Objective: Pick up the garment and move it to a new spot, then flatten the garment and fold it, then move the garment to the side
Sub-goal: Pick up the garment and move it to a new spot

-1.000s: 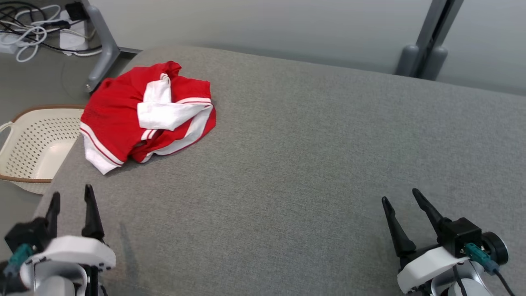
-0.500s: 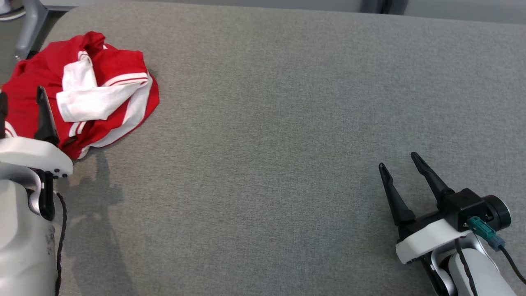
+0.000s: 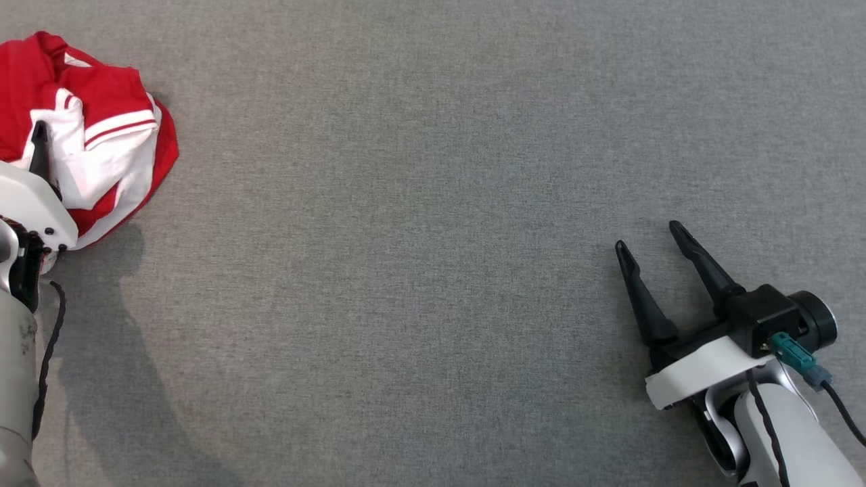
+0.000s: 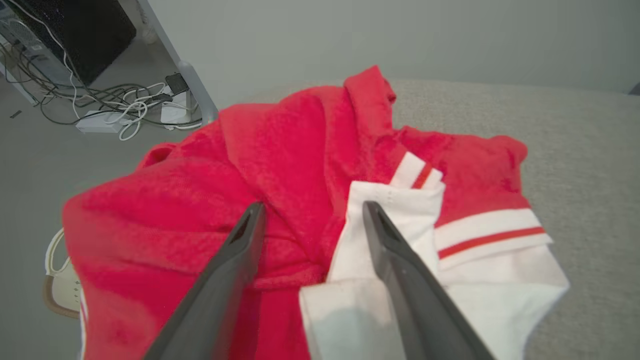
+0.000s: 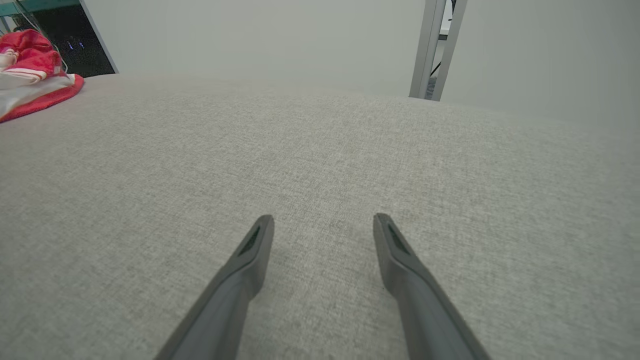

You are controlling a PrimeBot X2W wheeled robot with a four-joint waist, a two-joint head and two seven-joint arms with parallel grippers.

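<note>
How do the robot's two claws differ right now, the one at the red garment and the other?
The left claw is over the crumpled red and white garment; the right claw is over bare grey surface, well away from it. In the head view the left claw's finger points nearly straight up, the right claw's fingers slant up-left. Both claws are open and hold nothing.
</note>
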